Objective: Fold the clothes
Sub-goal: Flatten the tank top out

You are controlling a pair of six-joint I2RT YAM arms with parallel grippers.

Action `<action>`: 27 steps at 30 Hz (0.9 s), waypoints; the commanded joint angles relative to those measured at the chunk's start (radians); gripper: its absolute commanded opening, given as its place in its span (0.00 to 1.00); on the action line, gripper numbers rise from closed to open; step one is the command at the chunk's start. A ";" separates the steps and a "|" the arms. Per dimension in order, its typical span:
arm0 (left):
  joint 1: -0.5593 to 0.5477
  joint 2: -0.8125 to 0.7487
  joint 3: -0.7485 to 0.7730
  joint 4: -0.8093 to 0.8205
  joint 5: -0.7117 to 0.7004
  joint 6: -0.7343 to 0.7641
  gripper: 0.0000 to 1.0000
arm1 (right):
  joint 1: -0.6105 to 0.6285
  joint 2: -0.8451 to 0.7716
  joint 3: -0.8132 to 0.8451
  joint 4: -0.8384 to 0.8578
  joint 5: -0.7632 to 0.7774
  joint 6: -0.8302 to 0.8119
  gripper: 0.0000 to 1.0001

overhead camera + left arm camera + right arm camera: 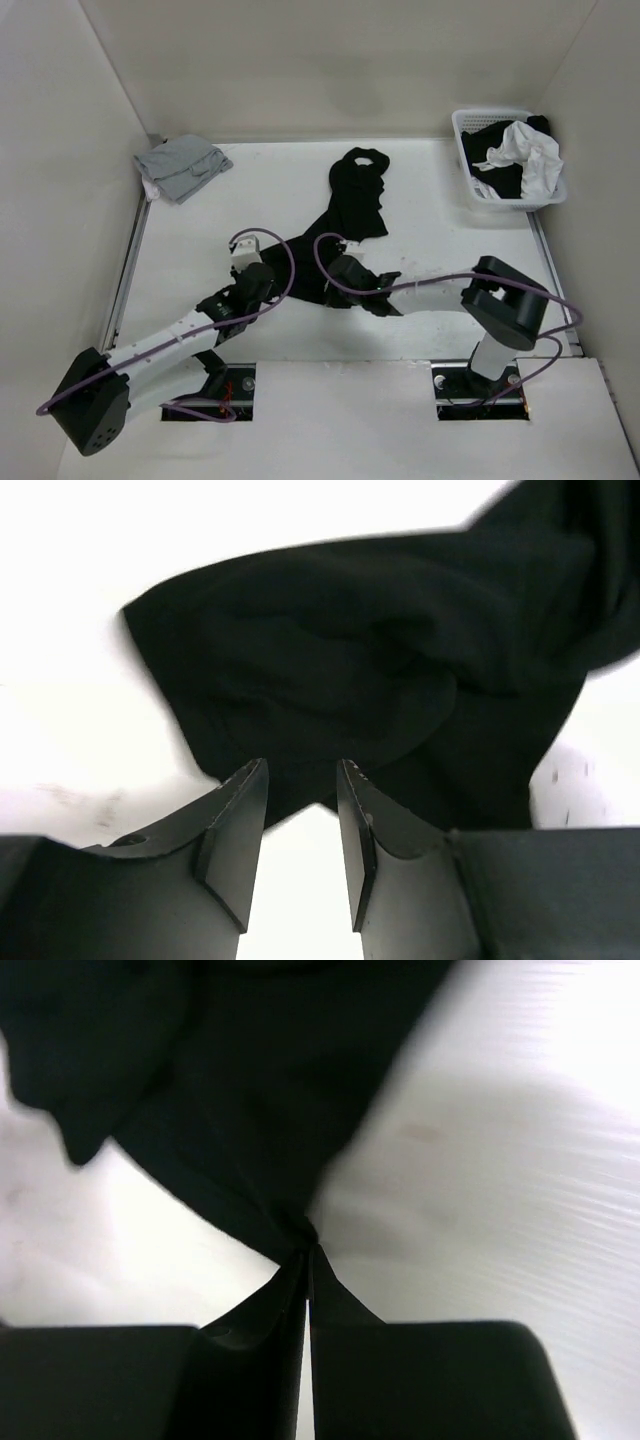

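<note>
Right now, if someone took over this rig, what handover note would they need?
Left end effector: open at the edge of the shirt, gripping nothing.
Right end effector: shut on a pinch of the shirt.
The shirt lies crumpled on the table, strung out from the arms towards the far side.
Done: no fold visible yet.
Left: spread it flat, then fold.

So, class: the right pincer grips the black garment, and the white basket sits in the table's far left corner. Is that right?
No: the basket sits in the far right corner, as the top view shows. The right pincer does grip the black garment.
</note>
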 commanded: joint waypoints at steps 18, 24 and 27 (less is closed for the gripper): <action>-0.527 0.305 0.196 -0.060 -0.092 0.067 0.33 | -0.155 -0.340 -0.301 0.025 0.049 -0.020 0.07; -0.522 0.377 0.187 -0.046 -0.102 0.060 0.37 | -0.165 -0.350 -0.319 0.051 0.029 -0.022 0.07; -0.513 0.400 0.187 -0.025 -0.124 0.070 0.38 | -0.165 -0.359 -0.325 0.051 0.027 -0.022 0.07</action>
